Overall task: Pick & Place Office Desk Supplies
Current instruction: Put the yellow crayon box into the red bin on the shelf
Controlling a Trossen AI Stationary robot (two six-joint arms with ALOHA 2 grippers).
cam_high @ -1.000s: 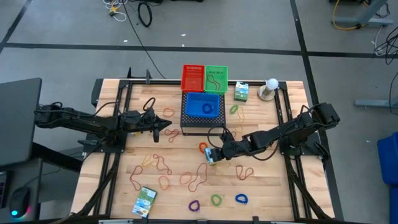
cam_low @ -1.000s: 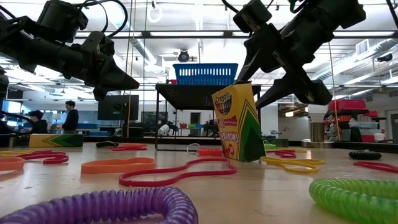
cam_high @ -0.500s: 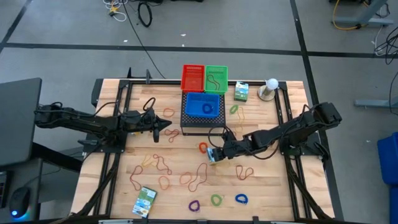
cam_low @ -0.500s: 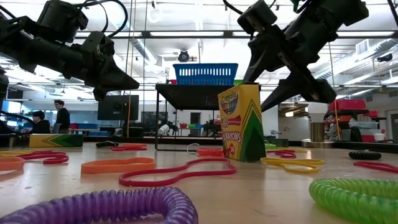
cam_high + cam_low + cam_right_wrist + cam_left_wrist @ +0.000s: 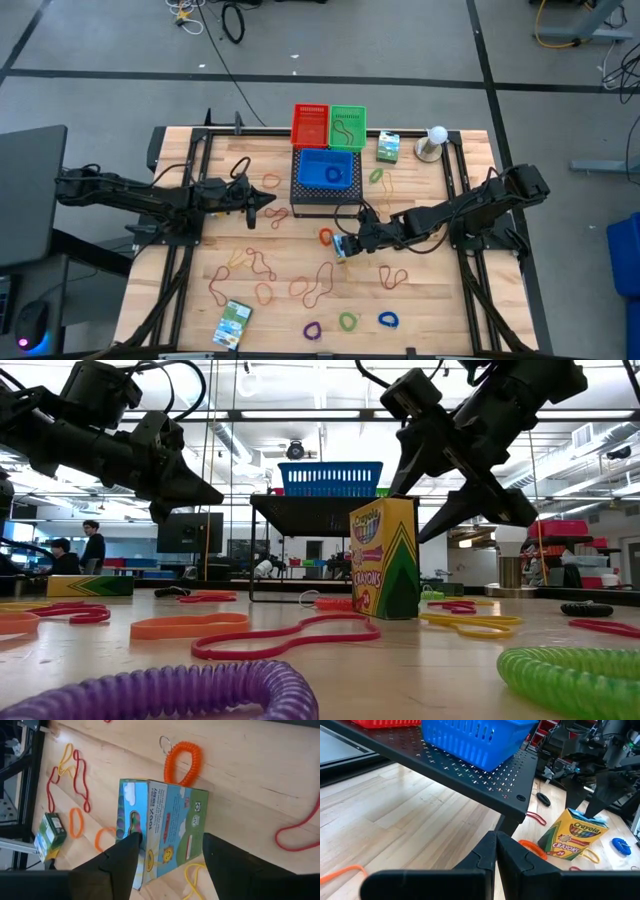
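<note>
**Crayon box standing on the table, my right pincer spread around its top**

I am hovering my right gripper (image 5: 445, 485) over the crayon box (image 5: 383, 558), which is standing upright on the wooden table (image 5: 200, 300), just in front of the black perforated stand (image 5: 325, 190). My two fingers (image 5: 120, 857) are standing wide apart, one on each side of the box's upper end; in my wrist view the box is filling the gap between them, and I cannot tell whether either finger is touching the cardboard. An orange coil loop (image 5: 183, 761) is lying flat just beside the box, and red rubber bands (image 5: 285, 640) are sprawling on the wood nearby.

My left gripper (image 5: 268, 203) is waiting above the table's left half, pointing toward the perforated stand, its fingers pressed together on nothing.

A second crayon box (image 5: 232, 324) is lying flat near the front edge, a third (image 5: 388, 147) by the white ball (image 5: 437, 133). Purple (image 5: 313, 329), green (image 5: 347, 322) and blue (image 5: 388, 320) coil loops are lying along the front.
</note>
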